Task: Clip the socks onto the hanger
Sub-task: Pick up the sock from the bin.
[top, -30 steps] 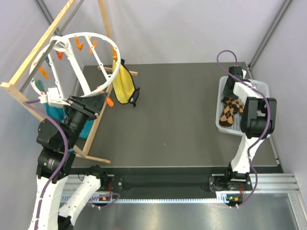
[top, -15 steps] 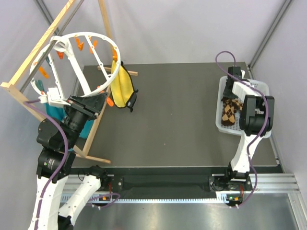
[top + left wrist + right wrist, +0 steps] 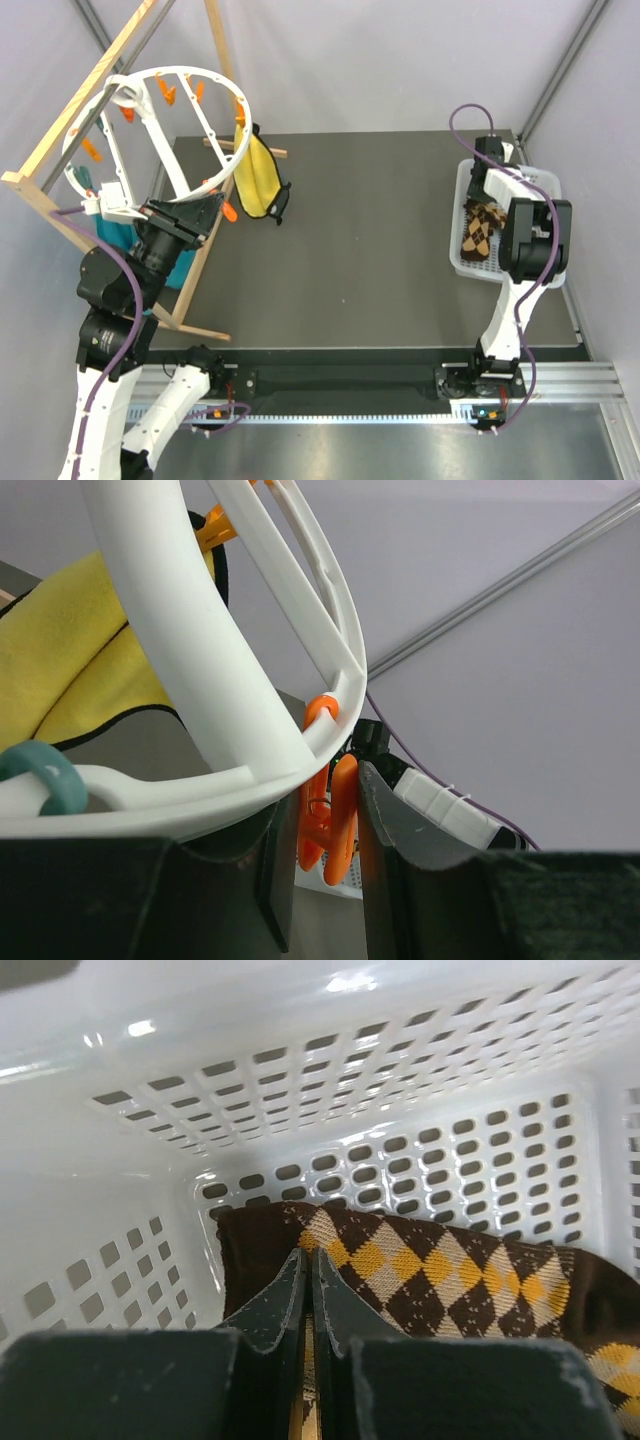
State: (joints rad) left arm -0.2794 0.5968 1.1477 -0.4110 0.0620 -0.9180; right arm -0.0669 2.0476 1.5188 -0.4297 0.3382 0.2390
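The white ring hanger (image 3: pixel 185 70) hangs from the wooden rack; its rim (image 3: pixel 200 660) fills the left wrist view. My left gripper (image 3: pixel 215 205) is shut on one of its orange clips (image 3: pixel 330 820), which sits squeezed between the two fingers (image 3: pixel 380 860). The brown-and-tan argyle socks (image 3: pixel 477 230) lie in the white mesh basket (image 3: pixel 458 262) at the right. My right gripper (image 3: pixel 308 1260) reaches down into the basket and is shut on a fold of the sock (image 3: pixel 450 1270) near its dark brown cuff.
A wooden frame rack (image 3: pixel 60 200) stands at the left with a teal cloth (image 3: pixel 120 235) behind my left arm. A yellow cloth (image 3: pixel 255 180) hangs from the hanger's rim. Basket walls (image 3: pixel 350 1090) close in around my right gripper.
My right gripper's jaws have shut on the sock in the basket, and the sock has bunched slightly. The left arm and hanger have stayed still.
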